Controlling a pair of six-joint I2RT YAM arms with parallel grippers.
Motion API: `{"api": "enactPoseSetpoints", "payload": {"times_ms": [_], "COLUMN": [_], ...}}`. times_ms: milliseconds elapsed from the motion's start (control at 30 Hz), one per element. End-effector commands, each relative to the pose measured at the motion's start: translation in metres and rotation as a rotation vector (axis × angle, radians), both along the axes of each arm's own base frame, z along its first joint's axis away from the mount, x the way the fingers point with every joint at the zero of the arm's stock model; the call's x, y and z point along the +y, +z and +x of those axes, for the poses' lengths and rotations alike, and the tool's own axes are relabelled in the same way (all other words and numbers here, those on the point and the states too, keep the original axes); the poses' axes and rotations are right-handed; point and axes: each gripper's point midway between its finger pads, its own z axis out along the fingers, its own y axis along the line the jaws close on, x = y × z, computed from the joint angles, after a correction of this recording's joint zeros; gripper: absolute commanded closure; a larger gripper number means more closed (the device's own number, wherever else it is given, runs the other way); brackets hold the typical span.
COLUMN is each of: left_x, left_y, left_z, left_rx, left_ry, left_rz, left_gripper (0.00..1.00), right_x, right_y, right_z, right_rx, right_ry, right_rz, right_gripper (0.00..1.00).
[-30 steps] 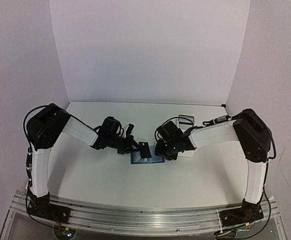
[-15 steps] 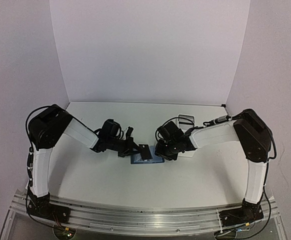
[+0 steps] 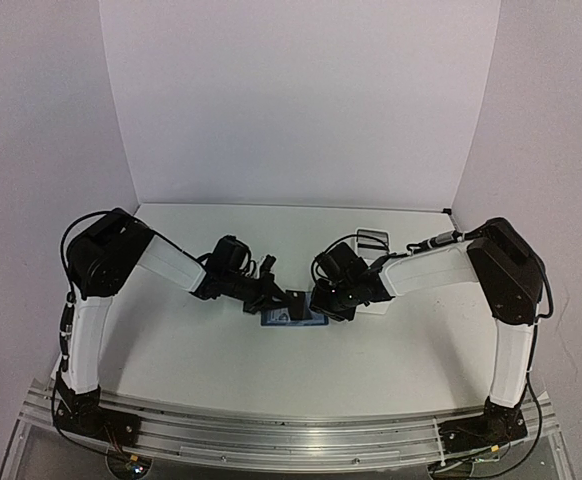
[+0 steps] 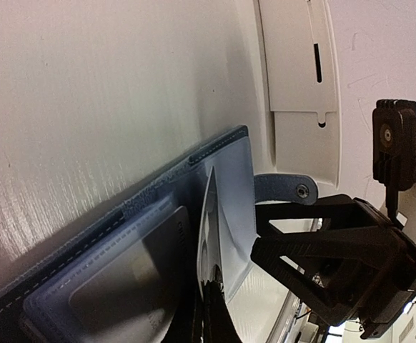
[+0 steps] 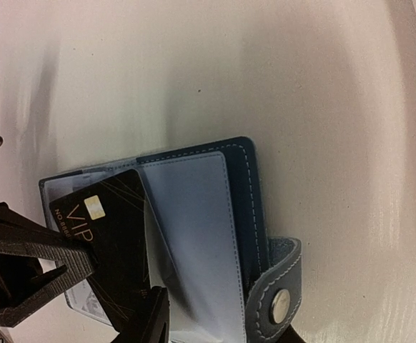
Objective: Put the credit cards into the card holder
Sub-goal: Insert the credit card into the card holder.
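The card holder [image 5: 194,214] lay open on the counter [image 3: 221,350] between the two tools, its snap tab [image 5: 276,304] folded out at the edge nearest the right tool [image 3: 323,303].

1. Left tool [image 3: 293,300]: pressed together, pinching the dark card [image 5: 111,236] by one end. The card hung tilted above the holder's middle, its free end at the mouth of the clear sleeve on the right half. It did not appear to be inside any sleeve.
2. Right tool: positioned at the holder's tab side, with one finger low against the inner pages. Whether it was gripping a page or only steadying the holder could not be told.
3. Pale grey card [image 4: 133,279]: lying flat within a slot on the holder's left half, judged to be seated.
4. White tray [image 4: 297,64]: on the counter beyond the holder's tab side, not involved.

Progress, as judged: roughly half complete. One card appeared stowed. The dark card remained to be aligned with a sleeve mouth, slid fully in and released. Closing the holder was not demanded by the task.
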Motion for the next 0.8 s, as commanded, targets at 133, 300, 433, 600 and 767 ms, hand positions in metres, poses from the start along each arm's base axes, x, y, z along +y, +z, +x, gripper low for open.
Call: {"api": "enactPoseSetpoints", "payload": {"times_ms": [133, 300, 433, 600, 767], "left_x": [0.005, 0.01, 0.014, 0.016, 0.014], "left_y": [-0.013, -0.013, -0.018, -0.014, -0.019], "left_z": [-0.003, -0.004, -0.005, -0.006, -0.006], "left_rx": [0.102, 0.154, 0.185, 0.173, 0.189], "left_ry": [-0.056, -0.124, -0.129, -0.112, -0.126], "left_rz": [0.096, 0.124, 0.141, 0.141, 0.131], "left_gripper": [1.0, 1.0, 1.0, 1.0, 1.0], "right_x": [-0.01, -0.015, -0.014, -0.013, -0.008], "right_y": [-0.044, -0.046, -0.043, -0.045, -0.044], "right_z": [-0.031, -0.029, -0.024, -0.025, -0.021], "right_rx": [0.147, 0.141, 0.127, 0.132, 0.127], "right_ry": [0.043, 0.041, 0.048, 0.049, 0.059], "right_rz": [-0.049, -0.063, -0.062, -0.062, -0.054], "right_gripper": [0.66, 0.66, 0.66, 0.66, 0.66]}}
